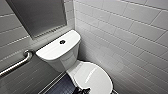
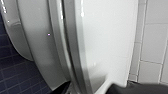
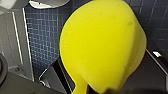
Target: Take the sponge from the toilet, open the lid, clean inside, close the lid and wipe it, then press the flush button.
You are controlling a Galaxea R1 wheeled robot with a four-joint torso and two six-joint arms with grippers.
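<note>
The white toilet (image 1: 62,53) stands in a tiled corner, with the dark round flush button (image 1: 62,42) in the middle of its tank top. The lid (image 1: 93,77) lies shut over the bowl. My left gripper (image 1: 82,90) is at the lid's near edge. In the left wrist view it (image 2: 92,88) stands open, a dark finger on each side of the lid's rim (image 2: 75,50). The yellow sponge (image 3: 102,47) looms large in the right wrist view, pinched at its end in my right gripper (image 3: 95,90), above the blue floor.
A steel grab bar (image 1: 17,63) runs along the left wall. White tiled wall (image 1: 130,37) closes in on the right of the toilet. Dark blue mosaic floor (image 1: 62,87) lies left of the bowl. A grey panel (image 1: 37,15) hangs above the tank.
</note>
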